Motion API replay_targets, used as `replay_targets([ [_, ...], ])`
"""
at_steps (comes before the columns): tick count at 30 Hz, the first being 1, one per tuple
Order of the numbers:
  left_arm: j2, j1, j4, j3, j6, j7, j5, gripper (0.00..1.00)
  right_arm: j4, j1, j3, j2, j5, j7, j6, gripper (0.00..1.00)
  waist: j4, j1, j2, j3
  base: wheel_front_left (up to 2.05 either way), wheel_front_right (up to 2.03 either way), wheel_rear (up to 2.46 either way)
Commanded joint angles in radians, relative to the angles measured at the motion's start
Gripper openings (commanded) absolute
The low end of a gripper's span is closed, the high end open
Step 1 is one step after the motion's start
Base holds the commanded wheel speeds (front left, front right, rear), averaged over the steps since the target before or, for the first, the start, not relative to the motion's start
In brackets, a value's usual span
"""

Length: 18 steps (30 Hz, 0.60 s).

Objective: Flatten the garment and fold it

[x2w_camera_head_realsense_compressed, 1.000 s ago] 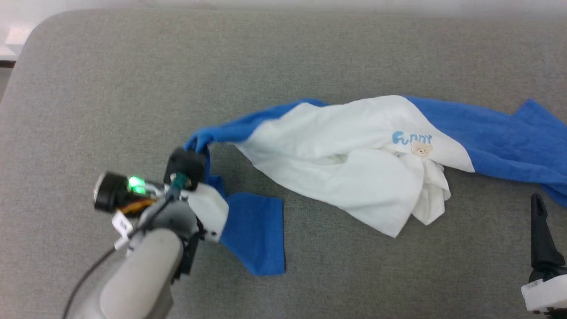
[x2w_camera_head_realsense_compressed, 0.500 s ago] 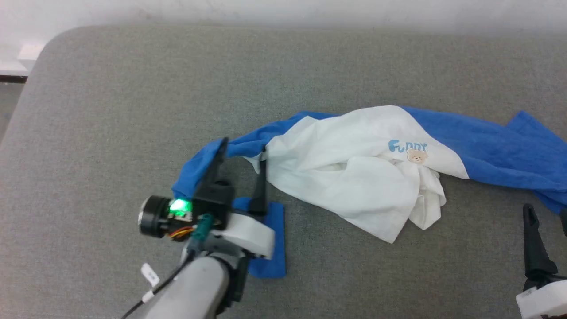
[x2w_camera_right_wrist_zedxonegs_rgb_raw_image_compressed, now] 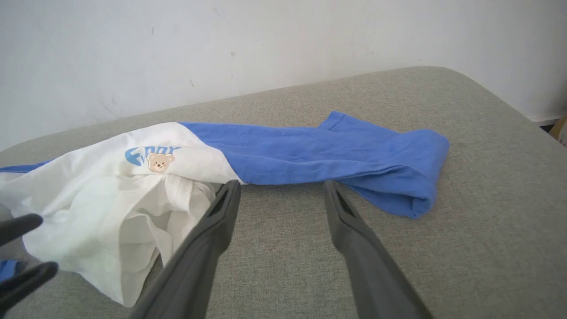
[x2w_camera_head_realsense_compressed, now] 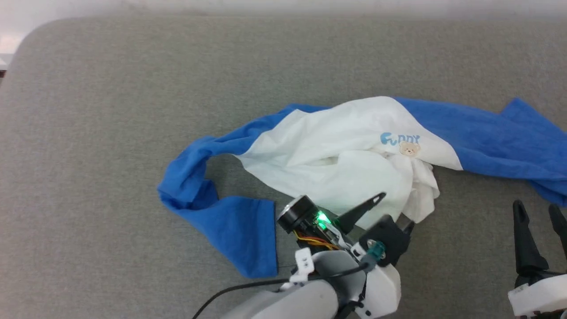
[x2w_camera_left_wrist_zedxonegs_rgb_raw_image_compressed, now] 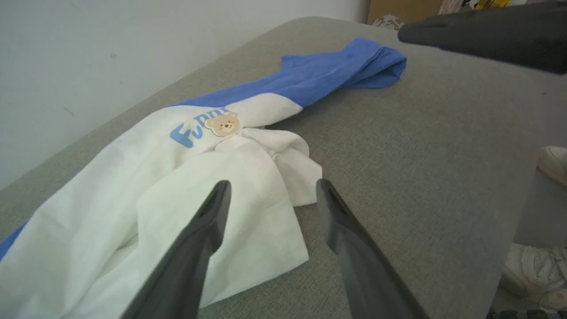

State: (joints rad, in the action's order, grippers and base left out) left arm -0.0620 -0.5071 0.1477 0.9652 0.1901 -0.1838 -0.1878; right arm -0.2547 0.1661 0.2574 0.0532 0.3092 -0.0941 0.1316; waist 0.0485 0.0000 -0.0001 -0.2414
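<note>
Plain indoor room, grey upholstered surface, bare white wall, white shoes on floor.

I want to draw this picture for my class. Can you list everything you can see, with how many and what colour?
garment: one, white with blue sleeves, crumpled across the middle of the cushion.
bear picture: one, tan, beside blue letters on the garment's white part.
cushion: one, grey, under everything.
wall: one, white, behind the cushion.
shoes: two partly seen, white, on the floor past the cushion's edge.
left hand: one, dark fingers, open, over the garment's white near edge, holding nothing.
right hand: one, dark fingers, open, empty, near the right blue sleeve.
</note>
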Motion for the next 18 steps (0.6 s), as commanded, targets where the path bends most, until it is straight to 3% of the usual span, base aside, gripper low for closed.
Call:
replay_targets([
  [1, 0.001, -0.037, 0.047, 0.024, -0.012, -0.012, 0.019, 1.0, 0.0, -0.016, 0.0, -0.003, 0.004, -0.001, -0.001, 1.0, -0.032, 0.0, 0.0001, -0.029, 0.0, 0.0, 0.0],
  [6, 0.011, -0.086, 0.245, 0.057, -0.013, -0.039, -0.015, 1.0, 0.007, -0.038, 0.003, -0.003, 0.008, -0.004, -0.001, 1.0, -0.081, 0.0, 0.0001, -0.062, 0.0, 0.0, 0.0],
  [12, 0.011, -0.141, 0.363, 0.117, -0.017, -0.057, -0.069, 1.0, 0.022, -0.051, 0.011, -0.002, 0.011, -0.001, -0.001, 1.0, -0.107, 0.0, 0.0001, -0.079, 0.0, 0.0, 0.0],
  [14, 0.012, -0.153, 0.381, 0.135, -0.018, -0.053, -0.089, 0.0, 0.026, -0.054, 0.014, -0.002, 0.011, 0.0, -0.001, 1.0, -0.104, 0.0, 0.0001, -0.076, 0.0, 0.0, 0.0],
  [18, 0.012, -0.164, 0.369, 0.147, -0.014, -0.026, -0.151, 0.0, 0.029, -0.052, 0.019, -0.002, 0.01, 0.002, -0.001, 1.0, -0.073, 0.0, 0.0001, -0.056, 0.0, 0.0, 0.0],
])
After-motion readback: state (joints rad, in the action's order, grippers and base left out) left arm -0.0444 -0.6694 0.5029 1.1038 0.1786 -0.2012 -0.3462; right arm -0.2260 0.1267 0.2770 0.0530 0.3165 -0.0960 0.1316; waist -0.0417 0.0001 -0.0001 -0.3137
